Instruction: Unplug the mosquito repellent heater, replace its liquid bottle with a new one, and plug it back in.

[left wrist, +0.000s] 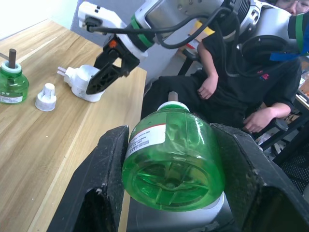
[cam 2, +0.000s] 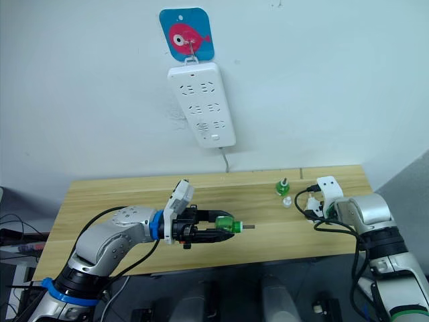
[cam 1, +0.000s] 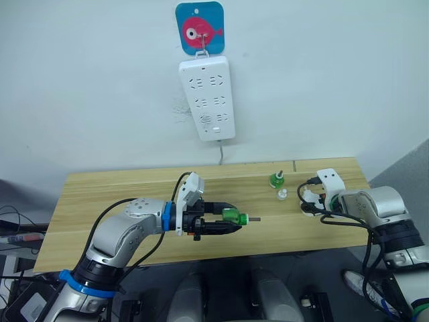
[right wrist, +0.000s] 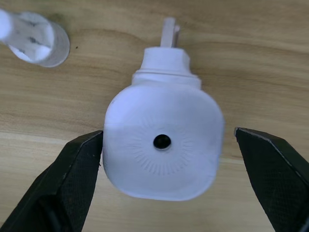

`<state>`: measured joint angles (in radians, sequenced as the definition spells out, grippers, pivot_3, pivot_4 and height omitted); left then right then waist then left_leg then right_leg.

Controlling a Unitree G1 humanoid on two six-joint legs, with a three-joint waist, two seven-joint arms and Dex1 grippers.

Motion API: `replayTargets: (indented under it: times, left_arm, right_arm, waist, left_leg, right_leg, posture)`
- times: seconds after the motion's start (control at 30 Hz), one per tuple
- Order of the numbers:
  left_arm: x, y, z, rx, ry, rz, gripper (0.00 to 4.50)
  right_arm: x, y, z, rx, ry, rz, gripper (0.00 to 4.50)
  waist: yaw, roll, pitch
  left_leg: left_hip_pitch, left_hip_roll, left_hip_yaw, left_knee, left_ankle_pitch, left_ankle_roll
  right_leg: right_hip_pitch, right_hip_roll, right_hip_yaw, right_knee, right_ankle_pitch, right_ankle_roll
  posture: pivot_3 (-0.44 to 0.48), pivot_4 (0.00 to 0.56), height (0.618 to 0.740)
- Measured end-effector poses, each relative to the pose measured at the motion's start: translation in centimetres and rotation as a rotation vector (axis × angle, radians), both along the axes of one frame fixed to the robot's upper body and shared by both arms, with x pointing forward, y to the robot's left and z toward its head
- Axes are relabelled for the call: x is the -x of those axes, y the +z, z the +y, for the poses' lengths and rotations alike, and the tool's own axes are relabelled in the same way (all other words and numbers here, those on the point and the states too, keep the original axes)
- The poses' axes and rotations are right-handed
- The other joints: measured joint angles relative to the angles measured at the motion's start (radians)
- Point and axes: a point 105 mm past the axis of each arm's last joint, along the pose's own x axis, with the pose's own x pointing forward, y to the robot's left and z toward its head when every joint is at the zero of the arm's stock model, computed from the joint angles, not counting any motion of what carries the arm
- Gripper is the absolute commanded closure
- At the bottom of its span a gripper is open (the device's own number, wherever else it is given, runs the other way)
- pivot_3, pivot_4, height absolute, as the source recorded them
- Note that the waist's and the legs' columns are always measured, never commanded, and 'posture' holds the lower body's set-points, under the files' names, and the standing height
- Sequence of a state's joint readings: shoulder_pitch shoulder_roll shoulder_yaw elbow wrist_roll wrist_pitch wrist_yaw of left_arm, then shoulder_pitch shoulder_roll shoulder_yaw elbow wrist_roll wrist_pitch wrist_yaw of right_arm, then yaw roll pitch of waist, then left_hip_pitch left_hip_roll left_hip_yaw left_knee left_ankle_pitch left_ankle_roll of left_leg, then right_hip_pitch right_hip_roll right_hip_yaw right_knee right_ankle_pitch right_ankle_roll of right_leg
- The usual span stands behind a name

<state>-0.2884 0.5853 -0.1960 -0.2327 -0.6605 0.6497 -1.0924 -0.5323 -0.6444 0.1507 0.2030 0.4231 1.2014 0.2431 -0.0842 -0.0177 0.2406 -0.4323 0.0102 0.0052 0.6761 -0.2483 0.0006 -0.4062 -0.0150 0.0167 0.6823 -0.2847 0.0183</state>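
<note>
Pale wall (cam 1: 322, 80) behind wooden table (cam 1: 107, 194)

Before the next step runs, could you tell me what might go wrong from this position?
The left gripper holds the green plastic liquid bottle sideways above the wooden table; it could slip out and roll.

The right gripper is open around the rounded white plastic heater, one finger apart from it, so closing may shove it.

The small white cap and second green bottle beside it could get knocked.
</note>
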Motion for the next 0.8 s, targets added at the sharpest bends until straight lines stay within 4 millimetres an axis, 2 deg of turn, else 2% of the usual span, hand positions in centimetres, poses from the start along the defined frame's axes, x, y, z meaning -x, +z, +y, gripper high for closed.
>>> replayTargets:
  times: [0.13, 0.2, 0.37, 0.47, 0.53, 0.6, 0.67, 0.8]
  left_arm:
    - [0.0, 0.0, 0.0, -0.001, 0.0, 0.0, 2.15]
    - [0.0, 0.0, 0.0, -0.002, 0.001, -0.001, 2.15]
    - [-0.1, -0.1, 0.0, -0.005, 0.003, -0.001, 2.15]
    - [-0.2, -0.1, 0.1, -0.005, 0.007, 0.001, 2.15]
    - [-0.3, 0.1, 0.2, -0.003, 0.013, 0.007, 2.15]
    - [-0.6, 0.4, 0.2, 0.006, 0.016, 0.018, 2.15]
    - [-1.1, 1.2, 0.5, 0.031, 0.031, 0.032, 2.15]
    - [-2.2, 3.5, 0.9, 0.099, 0.041, 0.073, 2.15]
  right_arm:
    - [0.0, -0.3, 0.2, 0.0, 0.008, 0.001, 0.86]
    - [0.1, -0.4, 0.1, 0.001, 0.006, -0.004, 1.5]
    - [1.4, -0.6, -0.1, -0.015, 0.008, 0.001, 1.54]
    - [2.5, -0.1, -1.1, -0.012, 0.008, -0.012, 1.54]
    - [3.0, 1.6, -1.9, -0.032, 0.024, -0.064, 1.54]
    - [3.4, 4.1, -1.6, -0.078, 0.089, -0.138, 1.54]
    - [4.3, 6.6, 0.6, -0.195, 0.216, -0.21, 1.54]
    - [6.7, 12.0, 6.3, -0.489, 0.486, -0.403, 1.54]
  waist:
    - [0.0, 0.0, 0.0]
    - [0.0, 0.0, 0.0]
    - [0.001, 0.0, 0.0]
    - [0.002, 0.001, 0.001]
    - [0.001, 0.002, 0.001]
    - [0.001, 0.002, 0.001]
    - [-0.003, 0.001, 0.001]
    - [-0.006, 0.001, 0.001]
  left_leg:
    - [0.0, 0.0, 0.0, 0.0, 0.0, 0.0]
    - [0.0, 0.0, 0.0, 0.0, 0.0, 0.0]
    - [0.0, 0.0, -0.001, 0.0, 0.0, 0.0]
    - [0.0, -0.001, 0.0, 0.0, 0.0, 0.0]
    - [0.0, -0.001, 0.0, 0.0, 0.0, 0.0]
    - [0.0, -0.001, 0.0, 0.0, 0.0, 0.0]
    - [0.0, 0.001, -0.001, 0.0, 0.0, 0.0]
    - [0.0, 0.003, -0.003, 0.0, 0.0, 0.0]
  right_leg:
    - [0.0, 0.0, 0.0, 0.0, 0.0, 0.0]
    - [0.0, 0.0, 0.0, 0.0, 0.0, 0.0]
    - [0.0, 0.0, -0.001, 0.0, 0.0, 0.0]
    - [0.0, -0.001, 0.0, 0.0, 0.0, 0.0]
    - [0.0, -0.001, 0.0, 0.0, 0.0, 0.0]
    - [0.0, -0.001, -0.001, 0.0, 0.0, 0.001]
    - [0.001, 0.002, -0.001, 0.0, -0.001, 0.003]
    - [0.001, 0.004, -0.002, 0.0, -0.002, 0.004]
  posture:
    - [-0.156, 0.255, 0.74]
    - [-0.158, 0.254, 0.74]
    - [-0.164, 0.248, 0.74]
    - [-0.169, 0.244, 0.74]
    - [-0.172, 0.241, 0.74]
    - [-0.189, 0.236, 0.74]
    - [-0.197, 0.232, 0.74]
    - [-0.205, 0.228, 0.74]
